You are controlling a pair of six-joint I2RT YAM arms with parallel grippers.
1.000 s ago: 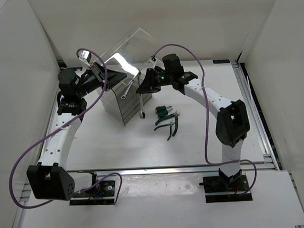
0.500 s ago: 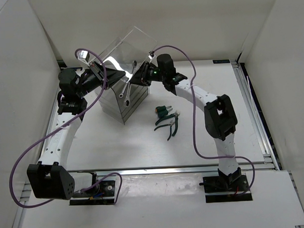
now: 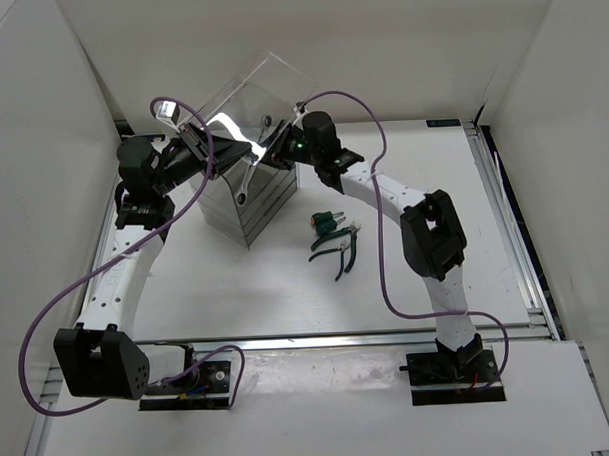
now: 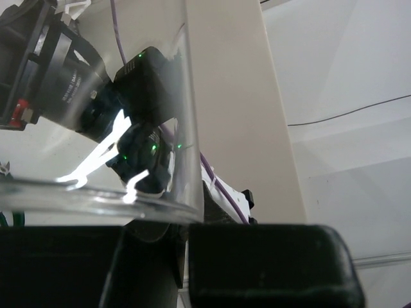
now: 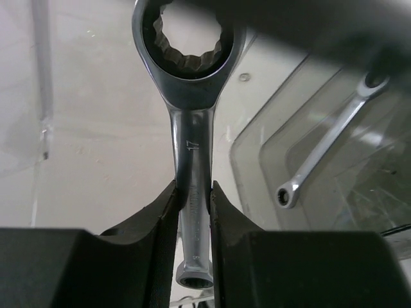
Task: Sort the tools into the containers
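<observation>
My right gripper (image 5: 192, 192) is shut on a slim silver wrench (image 5: 191, 96) marked 17, with its ring end pointing away from me. In the top view this gripper (image 3: 275, 154) hangs over the clear cabinet (image 3: 246, 212). A second silver wrench (image 5: 327, 147) lies inside a transparent drawer (image 5: 257, 160). My left gripper (image 3: 218, 156) is shut on the edge of the cabinet's clear shell (image 3: 255, 95), which is tipped up and back; the left wrist view shows the shell (image 4: 96, 192) between my fingers. The green-handled pliers (image 3: 337, 252) and stubby green screwdriver (image 3: 328, 222) lie on the table to the right of the cabinet.
White walls enclose the table on three sides. A metal rail (image 3: 504, 221) runs along the right edge. Purple cables (image 3: 381, 135) loop from both arms.
My right gripper has carried the wrench left, from beside the cabinet's front corner to over the open cabinet. The left arm, pliers and screwdriver have not moved.
</observation>
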